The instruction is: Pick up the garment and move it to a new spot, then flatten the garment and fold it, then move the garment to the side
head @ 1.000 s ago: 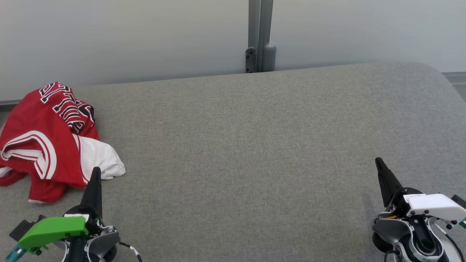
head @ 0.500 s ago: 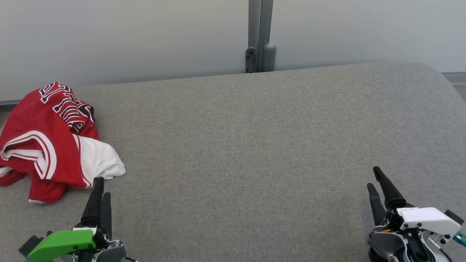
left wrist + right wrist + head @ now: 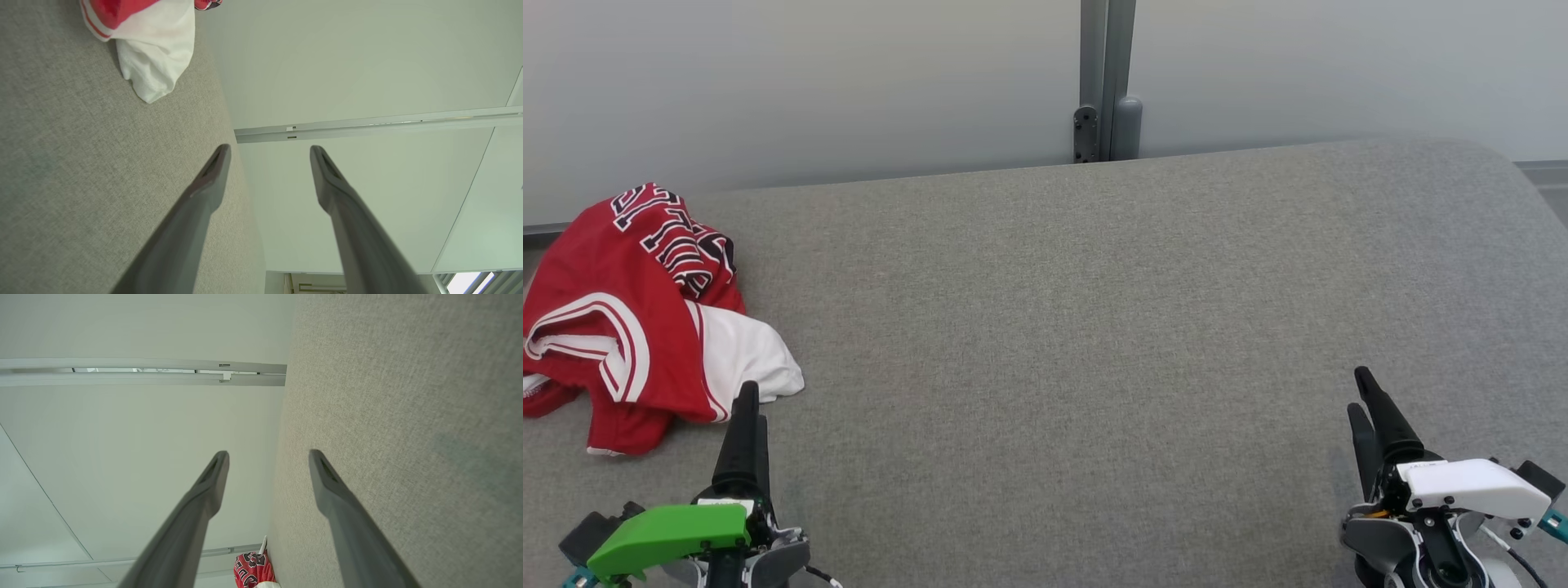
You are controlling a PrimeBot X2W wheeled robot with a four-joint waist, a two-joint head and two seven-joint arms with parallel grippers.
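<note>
The left pincer (image 3: 753, 402) hovered over the near left corner of the surface (image 3: 1094, 327). Its two long dark fingers pointed toward the far edge and were spread wide, holding nothing; the left wrist view showed open space between the tips. A green cover sat on its wrist.

Just beyond those tips, close but not touching, lay the garment (image 3: 621, 327). It was a crumpled red jersey with white trim and dark lettering, heaped against the left edge of the surface, with a white fold spilling out on the side nearest the pincer.

The right pincer (image 3: 1356, 389) was over the near right corner, well apart from the garment. Its fingers were likewise parted wide and empty, as the right wrist view showed, below a white wrist cover.

The grey fabric of the surface stretched between the two. Past its far edge rose a pale wall (image 3: 809, 82) with a grey upright post (image 3: 1104, 82).
</note>
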